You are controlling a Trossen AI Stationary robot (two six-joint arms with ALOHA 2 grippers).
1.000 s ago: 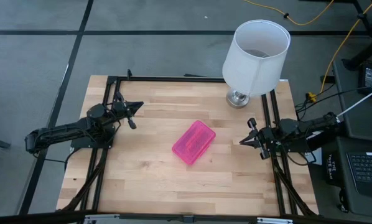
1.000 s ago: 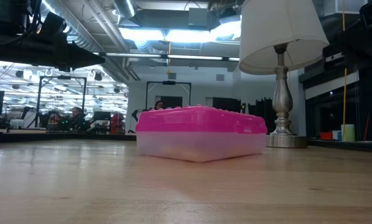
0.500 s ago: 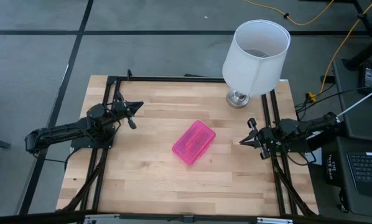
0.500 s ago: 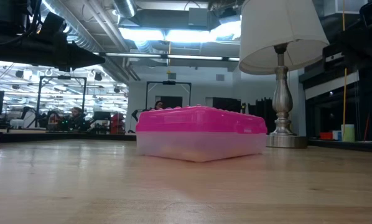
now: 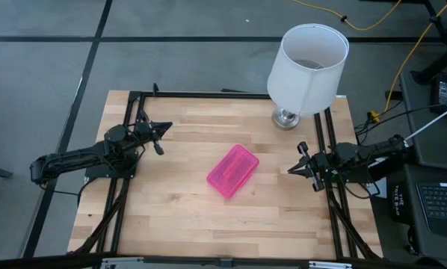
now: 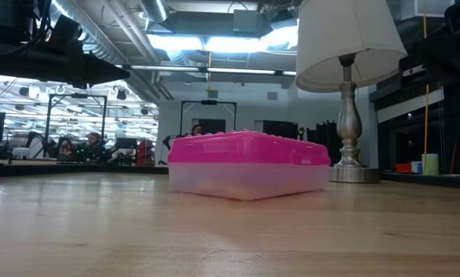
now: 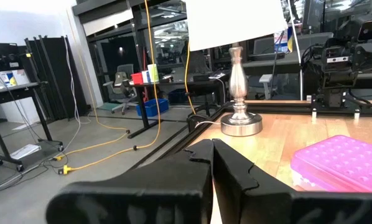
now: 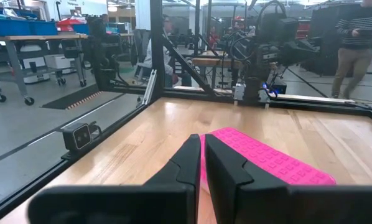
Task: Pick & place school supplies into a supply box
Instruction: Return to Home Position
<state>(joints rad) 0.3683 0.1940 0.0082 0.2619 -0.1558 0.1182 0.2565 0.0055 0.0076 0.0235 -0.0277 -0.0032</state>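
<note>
Nothing has moved since the earlier frames, arms and box are exactly where they were. From the high view, the box (image 5: pixel 233 170) sits closed mid-table, long axis running diagonally from near-left to far-right. The left gripper (image 5: pixel 166 125) is parked at the left edge, so the box lies to its right and a bit nearer. The right gripper (image 5: pixel 291 169) sits at the right edge, pointing left almost straight at the box's far-right end. The right one looks to be the closer of the two, though both are clear of the box. The lamp (image 5: pixel 307 67) stands at the far-right corner. In the low view the box (image 6: pixel 249 161) sits flat, pink lid on top of the clear half, and I can't make out the supplies inside. In the left wrist view the left gripper (image 7: pixel 211 144) has its jaws together on nothing, box (image 7: pixel 341 162) off to one side. In the right wrist view the right gripper (image 8: pixel 202 138) is also pinched together and empty, with the pink lid (image 8: pixel 267 158) just ahead. I'd say they're basically home already.
</note>
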